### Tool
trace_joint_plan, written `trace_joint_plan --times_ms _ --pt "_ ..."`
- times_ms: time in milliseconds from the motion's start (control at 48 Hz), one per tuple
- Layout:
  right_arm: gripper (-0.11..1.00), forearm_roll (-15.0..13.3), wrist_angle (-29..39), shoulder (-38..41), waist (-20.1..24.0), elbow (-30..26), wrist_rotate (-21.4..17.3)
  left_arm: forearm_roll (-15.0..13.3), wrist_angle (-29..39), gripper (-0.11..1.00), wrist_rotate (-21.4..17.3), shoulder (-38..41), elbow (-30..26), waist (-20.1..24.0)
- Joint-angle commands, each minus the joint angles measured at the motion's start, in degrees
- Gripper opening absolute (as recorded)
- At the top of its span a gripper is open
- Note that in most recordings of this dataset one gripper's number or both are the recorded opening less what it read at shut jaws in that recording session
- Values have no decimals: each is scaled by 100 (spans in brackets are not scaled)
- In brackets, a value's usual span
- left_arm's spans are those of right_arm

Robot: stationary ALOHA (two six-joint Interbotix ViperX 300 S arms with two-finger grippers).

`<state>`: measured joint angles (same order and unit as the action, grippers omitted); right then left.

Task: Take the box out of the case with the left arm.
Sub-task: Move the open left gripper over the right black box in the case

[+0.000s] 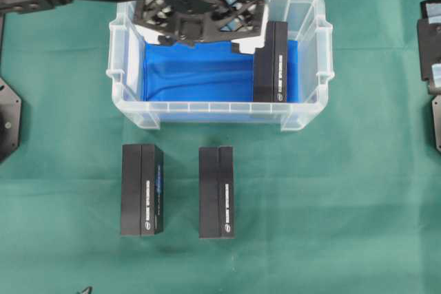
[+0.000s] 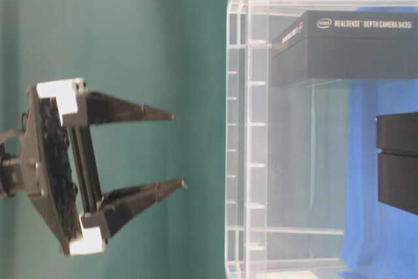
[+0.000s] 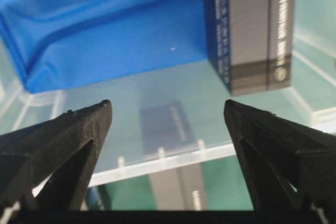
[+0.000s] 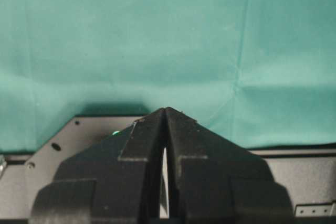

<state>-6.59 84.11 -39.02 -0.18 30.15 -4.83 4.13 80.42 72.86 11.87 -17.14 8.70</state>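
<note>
Our left gripper (image 3: 167, 116), a black openwork lattice piece with white plastic corners, hangs over the far side of the case with its fingers (image 3: 79, 129) spread wide and nothing between them. In the left wrist view the tips frame the near wall of the case, and the target sits ahead and to the right of them, not yet between them.

The box (image 1: 270, 62), a slim black and grey cardboard carton with white lettering, stands on its long edge inside the large clear plastic case (image 1: 303, 111), close against the right-hand wall on the bright blue lining (image 1: 196, 74). Two similar dark boxes (image 1: 142, 189) lie on the green cloth-covered table (image 1: 344, 204) in front of the case, well apart from it.

Our right gripper (image 4: 165, 129) rests over bare cloth, fingers pressed together, away from the work.

We judge the main risk to be the tight gap beside the wall: one finger may strike the ribbed rim or wedge against the clear side, shoving the case. A grip taken off-centre could also tip the narrow box over, or let it slip on the way up.
</note>
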Motion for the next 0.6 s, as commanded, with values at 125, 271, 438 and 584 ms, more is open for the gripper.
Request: trace_joint_plan --times_ms 125,271,438,584 --pt "2 -9 -141 9 0 -26 18 18 9 90 -35 325 -791 -44" --pt "2 0 -158 0 -9 -26 18 18 18 90 -97 650 -1160 -79" --pt "2 -9 -158 0 -9 -18 18 26 35 90 -132 1063 -1652 -132" --pt "2 -9 -158 0 0 -18 18 35 114 90 -272 1415 -2101 -149"
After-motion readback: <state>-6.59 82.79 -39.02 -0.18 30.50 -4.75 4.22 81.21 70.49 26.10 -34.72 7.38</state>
